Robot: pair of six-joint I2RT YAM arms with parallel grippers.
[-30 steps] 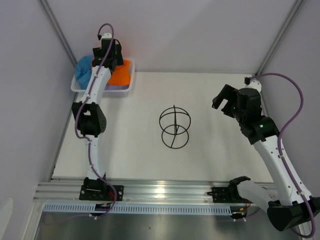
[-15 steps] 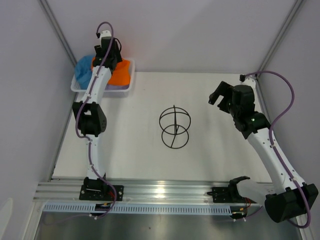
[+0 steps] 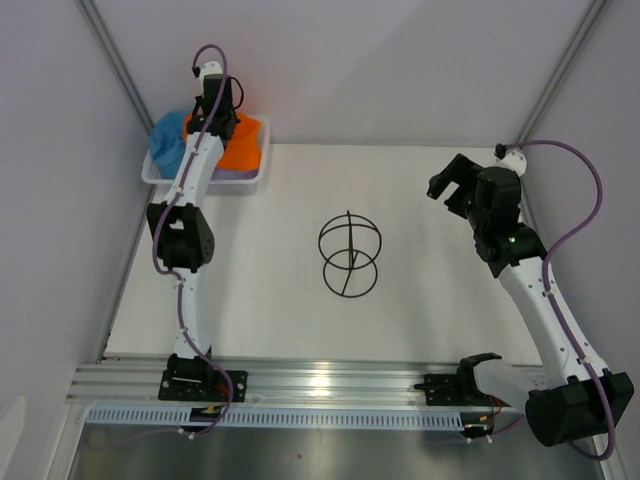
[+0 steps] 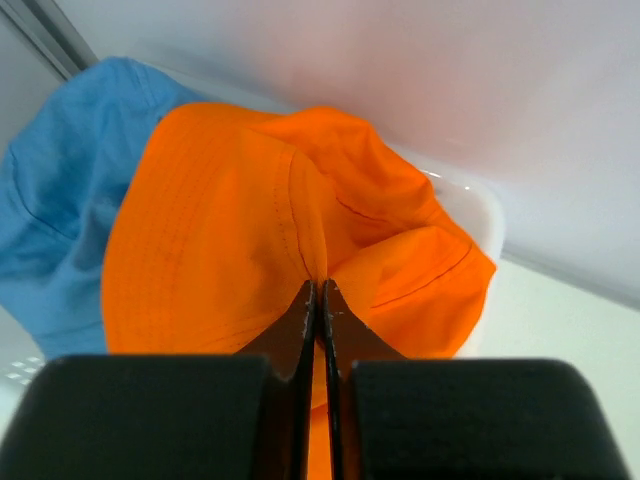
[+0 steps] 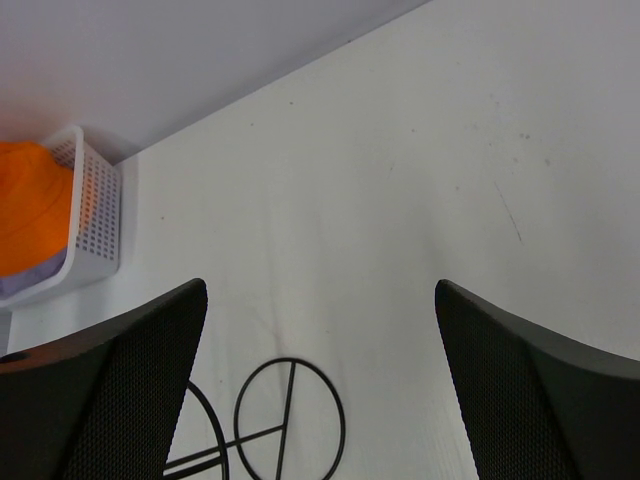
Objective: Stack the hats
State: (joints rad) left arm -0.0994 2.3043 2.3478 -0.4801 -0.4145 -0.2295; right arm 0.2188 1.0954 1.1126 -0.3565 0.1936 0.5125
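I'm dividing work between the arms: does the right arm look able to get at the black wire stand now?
Probably yes. The right gripper is open and empty, and only bare table lies between it and the wire stand.

The orange hat (image 4: 230, 230) was plain bright orange with same-coloured stitch lines. The blue hat (image 4: 60, 190), at its 9 o'clock, was sky blue. A lavender hat (image 5: 25, 285) showed pale beneath. The basket (image 5: 95, 215) was white and dotted with holes. The stand (image 3: 350, 255) was black and the table (image 3: 430, 300) white. The left gripper (image 4: 320, 295) and right gripper (image 5: 320, 290) were black.
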